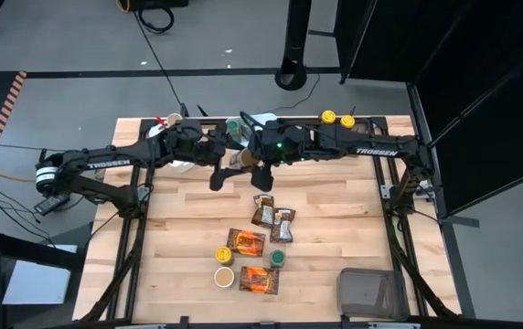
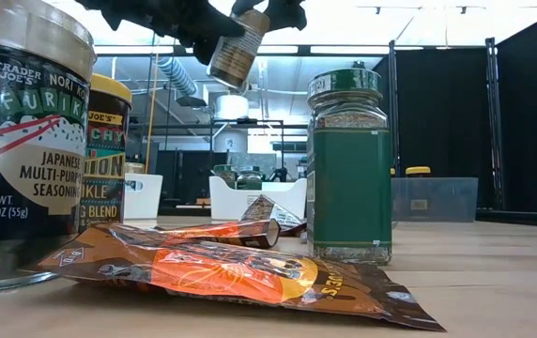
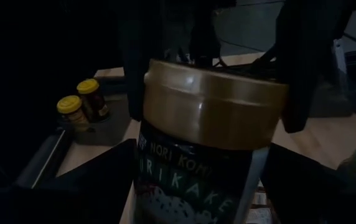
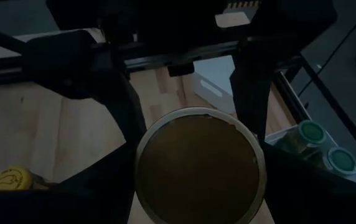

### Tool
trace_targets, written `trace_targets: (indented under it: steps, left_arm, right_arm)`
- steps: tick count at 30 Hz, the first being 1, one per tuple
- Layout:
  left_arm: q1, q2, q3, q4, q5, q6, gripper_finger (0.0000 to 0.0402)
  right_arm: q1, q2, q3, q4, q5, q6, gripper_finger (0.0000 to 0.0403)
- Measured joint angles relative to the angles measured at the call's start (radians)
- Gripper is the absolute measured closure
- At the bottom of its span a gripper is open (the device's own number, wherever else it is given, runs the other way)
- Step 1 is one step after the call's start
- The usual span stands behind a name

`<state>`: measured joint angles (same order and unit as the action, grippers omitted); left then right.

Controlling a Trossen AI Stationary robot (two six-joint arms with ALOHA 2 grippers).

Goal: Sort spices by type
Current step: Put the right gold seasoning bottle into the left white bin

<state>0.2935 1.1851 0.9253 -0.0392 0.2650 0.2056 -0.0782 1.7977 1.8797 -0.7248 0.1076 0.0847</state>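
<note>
Tan-lidded furikake jar (image 2: 235, 49) aloft, tilted, above tabletop (image 1: 335, 206) far edge. Left claw (image 1: 223, 167) closing around it and right claw (image 1: 260, 164) clenched on it. Label reads "NORI KOMI FURIKAKE". Near jar (image 2: 20, 141): "TRADER JOE'S", "JAPANESE MULTI-PURPOSE SEASONING". Square green glass jar (image 2: 348, 169) upright beside crinkled orange foil packet (image 2: 240, 274).
</note>
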Motion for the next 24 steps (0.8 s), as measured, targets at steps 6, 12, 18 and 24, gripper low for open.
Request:
trace_targets:
  steps: [6,12,18,24]
  left_arm:
    - [0.0,0.0,0.0,-0.001,-0.022,0.001,0.0101]
    - [-0.001,0.009,0.0,-0.003,-0.018,0.0,0.0123]
    - [-0.001,0.016,0.002,-0.003,-0.021,-0.004,0.0124]
    - [0.0,0.02,-0.001,-0.025,-0.046,-0.028,0.0125]
  right_arm:
    - [-0.001,0.0,0.0,0.0,-0.004,0.001,0.0114]
    - [0.0,0.0,0.0,0.014,-0.005,0.001,0.0114]
    - [0.0,0.0,-0.001,0.017,-0.005,-0.007,0.0114]
    - [-0.011,0.0,0.0,-0.012,0.076,-0.022,0.0057]
